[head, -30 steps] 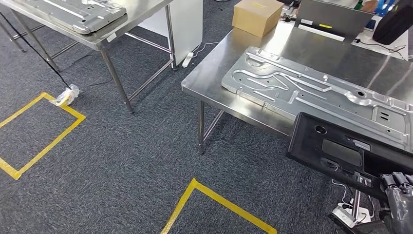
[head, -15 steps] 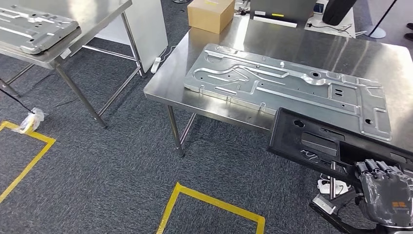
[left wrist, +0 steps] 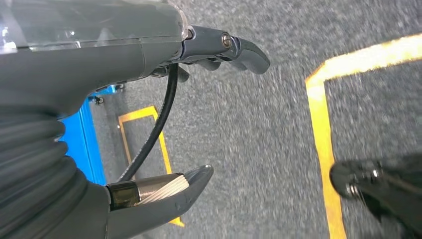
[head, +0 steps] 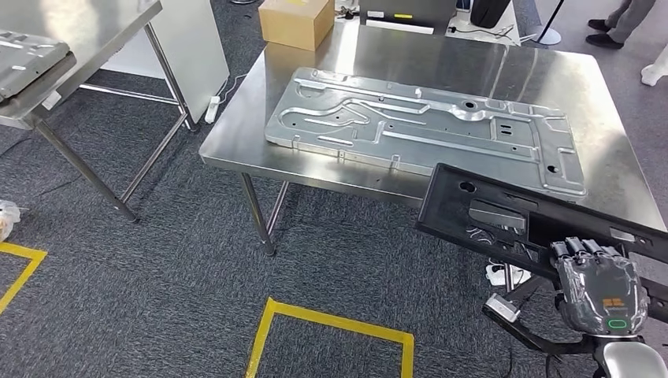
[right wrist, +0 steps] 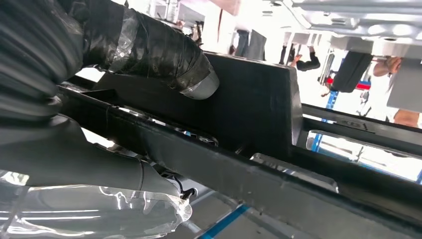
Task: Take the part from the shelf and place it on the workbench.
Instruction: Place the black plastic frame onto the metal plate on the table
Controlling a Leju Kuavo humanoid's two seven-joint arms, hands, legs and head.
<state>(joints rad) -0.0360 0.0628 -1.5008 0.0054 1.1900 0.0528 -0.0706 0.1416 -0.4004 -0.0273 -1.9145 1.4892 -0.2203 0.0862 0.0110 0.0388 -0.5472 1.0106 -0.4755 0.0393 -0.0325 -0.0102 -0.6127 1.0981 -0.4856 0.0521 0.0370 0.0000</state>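
Note:
The part is a long black plastic panel (head: 504,220), gripped along its near edge by my right hand (head: 600,285) at the lower right of the head view. The panel's far end overhangs the front edge of the steel workbench (head: 473,67). In the right wrist view the panel (right wrist: 259,99) runs across the picture with my right hand (right wrist: 124,45) wrapped over it. My left hand (left wrist: 89,50) hangs above the grey carpet, fingers apart and holding nothing.
A large stamped silver metal plate (head: 425,130) covers much of the workbench, with a cardboard box (head: 297,20) at the back left corner. A second steel table (head: 31,55) stands at the left. Yellow floor tape (head: 331,323) marks the carpet. A person's feet (head: 622,20) are beyond the bench.
The whole view has swung, so the workbench now sits more central and squarer to me. The black panel stays in my right hand, which shows more fully.

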